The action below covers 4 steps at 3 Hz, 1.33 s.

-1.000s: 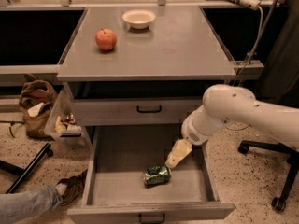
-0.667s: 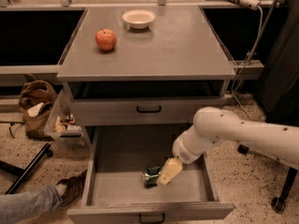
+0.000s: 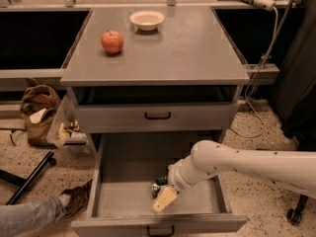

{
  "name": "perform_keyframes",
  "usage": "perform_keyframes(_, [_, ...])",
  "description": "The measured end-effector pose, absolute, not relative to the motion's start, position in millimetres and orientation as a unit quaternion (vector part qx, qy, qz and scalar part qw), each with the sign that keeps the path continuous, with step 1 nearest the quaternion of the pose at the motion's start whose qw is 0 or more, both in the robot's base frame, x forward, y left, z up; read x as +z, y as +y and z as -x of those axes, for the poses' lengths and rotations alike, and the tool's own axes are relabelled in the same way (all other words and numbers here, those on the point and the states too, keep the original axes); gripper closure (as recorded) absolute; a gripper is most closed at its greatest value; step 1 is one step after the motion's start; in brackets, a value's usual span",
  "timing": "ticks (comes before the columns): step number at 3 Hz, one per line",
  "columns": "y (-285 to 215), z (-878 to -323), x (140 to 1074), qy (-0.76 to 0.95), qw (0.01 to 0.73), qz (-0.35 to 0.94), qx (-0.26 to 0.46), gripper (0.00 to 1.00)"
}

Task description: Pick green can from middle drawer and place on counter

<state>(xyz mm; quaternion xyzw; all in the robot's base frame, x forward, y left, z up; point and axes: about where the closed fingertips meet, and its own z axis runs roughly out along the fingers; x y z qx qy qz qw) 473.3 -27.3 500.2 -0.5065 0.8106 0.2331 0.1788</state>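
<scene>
Nothing green is sitting on the tabletop (image 3: pixel 89 63) yet. Down in the open middle drawer (image 3: pixel 116 181), the green can (image 3: pixel 158 185) is lying, and my claw (image 3: pixel 165 199) is hanging right against it. I cannot tell if it is gripping.

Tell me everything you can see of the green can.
The green can is small and shiny, metal by the look of it, green with pale markings. It lies on the grey floor of the open middle drawer, towards the front. The gripper is down in the drawer and covers the can's near right part; whether they touch cannot be told.
</scene>
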Motion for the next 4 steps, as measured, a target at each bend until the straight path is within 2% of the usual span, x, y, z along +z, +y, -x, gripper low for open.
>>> perform_keyframes(1, [2, -518, 462, 0.812, 0.210, 0.511, 0.189, 0.00])
perform_keyframes(2, [2, -518, 462, 0.812, 0.210, 0.511, 0.189, 0.00])
perform_keyframes(4, [-22, -541, 448, 0.804, 0.258, 0.486, 0.225, 0.00])
